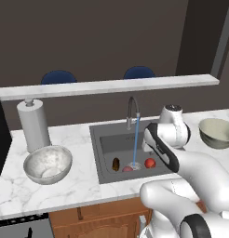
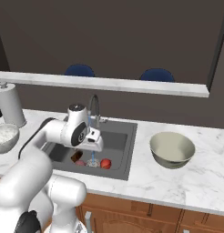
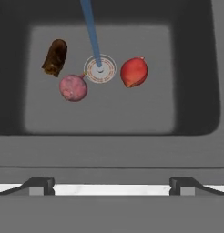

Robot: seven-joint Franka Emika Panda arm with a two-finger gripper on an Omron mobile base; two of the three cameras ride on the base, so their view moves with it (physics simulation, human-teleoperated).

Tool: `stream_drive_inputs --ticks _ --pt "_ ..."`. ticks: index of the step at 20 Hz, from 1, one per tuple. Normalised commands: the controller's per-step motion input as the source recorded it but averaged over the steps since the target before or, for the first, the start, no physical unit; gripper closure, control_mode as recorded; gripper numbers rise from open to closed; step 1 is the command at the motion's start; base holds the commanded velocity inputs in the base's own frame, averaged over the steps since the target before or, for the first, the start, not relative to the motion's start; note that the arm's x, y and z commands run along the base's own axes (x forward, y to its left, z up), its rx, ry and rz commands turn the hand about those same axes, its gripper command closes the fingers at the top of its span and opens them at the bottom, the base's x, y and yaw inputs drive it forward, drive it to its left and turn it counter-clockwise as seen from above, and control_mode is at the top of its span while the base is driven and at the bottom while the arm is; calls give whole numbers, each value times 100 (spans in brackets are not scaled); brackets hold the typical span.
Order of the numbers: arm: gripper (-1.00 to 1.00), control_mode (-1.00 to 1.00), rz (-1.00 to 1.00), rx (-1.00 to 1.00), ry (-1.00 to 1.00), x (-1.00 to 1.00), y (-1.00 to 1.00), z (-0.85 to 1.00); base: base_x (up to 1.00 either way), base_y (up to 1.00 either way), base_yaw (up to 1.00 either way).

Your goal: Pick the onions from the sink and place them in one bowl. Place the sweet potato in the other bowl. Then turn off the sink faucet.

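No text, label, brand, number or sign can be read on anything here.

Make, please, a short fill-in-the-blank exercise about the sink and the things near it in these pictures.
1. Water runs from the sink faucet onto the round ____ of the sink.
2. The brown sweet potato lies in the sink beside the ____ onion.
3. The gripper hangs above the sink, its fingers ____.
4. Both bowls stand on the ____.

Missing words: drain; pinkish; open; counter
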Motion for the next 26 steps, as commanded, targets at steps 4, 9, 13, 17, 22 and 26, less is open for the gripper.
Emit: stream_drive_inputs --ticks 4,9,13,17,22,26 --pt "-100 -100 0 0 1 0 -7 0 0 0 0" --pt "-100 -100 0 0 0 0 0 -4 0 0 0" --pt "-100 -100 0 0 0 0 0 -15 0 0 0" --pt "-100 -100 0 0 0 1 -1 -20 0 0 0" --pt "-100 -100 0 0 0 0 -2 -13 0 0 0" --pt "-100 -100 0 0 0 0 -6 -22 0 0 0"
